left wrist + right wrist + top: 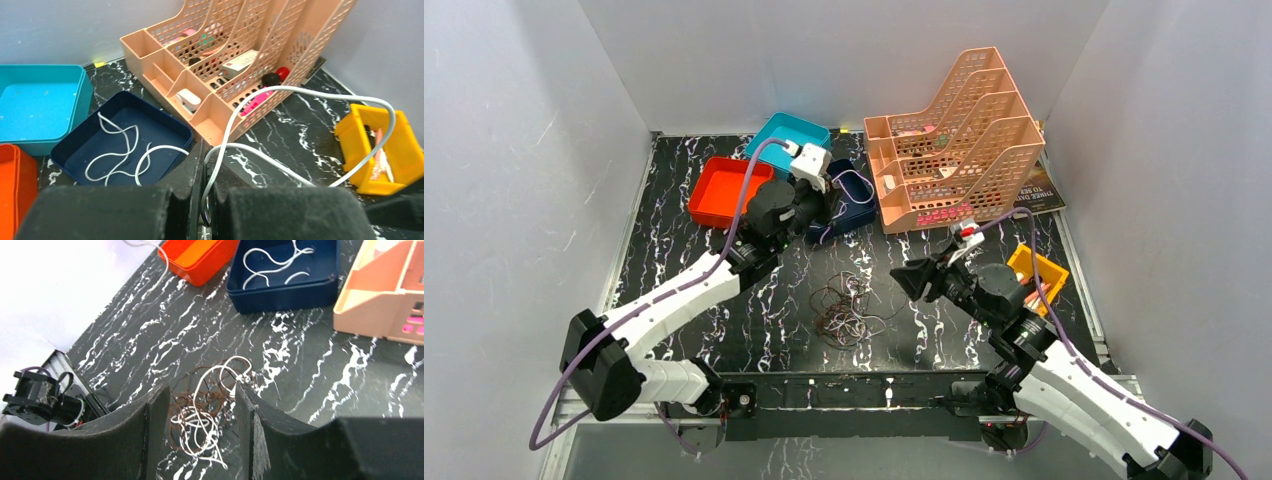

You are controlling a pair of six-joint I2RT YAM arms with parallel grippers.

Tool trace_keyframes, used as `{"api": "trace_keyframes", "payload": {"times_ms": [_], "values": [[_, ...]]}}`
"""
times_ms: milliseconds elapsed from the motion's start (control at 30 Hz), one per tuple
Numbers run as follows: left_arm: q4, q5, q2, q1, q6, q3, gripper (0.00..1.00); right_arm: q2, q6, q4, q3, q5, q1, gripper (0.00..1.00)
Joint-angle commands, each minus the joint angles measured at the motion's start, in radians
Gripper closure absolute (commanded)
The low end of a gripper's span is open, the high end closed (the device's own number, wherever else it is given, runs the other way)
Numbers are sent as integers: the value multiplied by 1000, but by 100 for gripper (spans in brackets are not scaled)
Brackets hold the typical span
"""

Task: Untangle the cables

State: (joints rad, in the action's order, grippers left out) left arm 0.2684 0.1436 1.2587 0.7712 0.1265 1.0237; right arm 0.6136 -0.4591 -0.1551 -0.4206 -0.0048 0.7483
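Note:
A tangled bunch of brown, black and whitish cables (844, 305) lies on the black marbled table, between the two arms. In the right wrist view the bunch (202, 412) sits below and between the fingers of my right gripper (200, 412), which is open and empty; in the top view this gripper (914, 280) is just right of the bunch. My left gripper (205, 167) is shut on a white cable (300, 92). The cable loops out to the right and also trails into the navy tray (125, 96). In the top view the left gripper (824, 210) is over that tray (864, 208).
A red tray (724, 190) and a teal tray (789, 135) stand at the back left. A peach file organizer (954, 140) stands at the back right, with a book (1044, 190) beside it. A yellow bin (1039, 275) sits next to the right arm. White walls surround the table.

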Motion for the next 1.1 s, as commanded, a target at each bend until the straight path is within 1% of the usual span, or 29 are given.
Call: {"api": "trace_keyframes", "payload": {"times_ms": [0, 200, 267, 467, 700, 900, 1067], "values": [[20, -67, 14, -61, -15, 23, 100, -88, 18, 227, -53, 57, 3, 41], [57, -163, 103, -151, -48, 45, 100, -119, 2, 273, -56, 59, 3, 40], [76, -186, 164, -176, -58, 57, 100, -114, 3, 276, -60, 61, 3, 40], [245, -205, 296, -228, -91, 64, 100, -109, 19, 298, -71, 67, 2, 40], [366, -304, 471, -292, -94, 155, 100, -135, 41, 349, -78, 96, 3, 40], [436, -359, 598, -325, -112, 225, 100, -168, 52, 387, -74, 130, 3, 39], [418, -386, 681, -341, -122, 271, 100, -167, 60, 406, -75, 140, 2, 39]]}}
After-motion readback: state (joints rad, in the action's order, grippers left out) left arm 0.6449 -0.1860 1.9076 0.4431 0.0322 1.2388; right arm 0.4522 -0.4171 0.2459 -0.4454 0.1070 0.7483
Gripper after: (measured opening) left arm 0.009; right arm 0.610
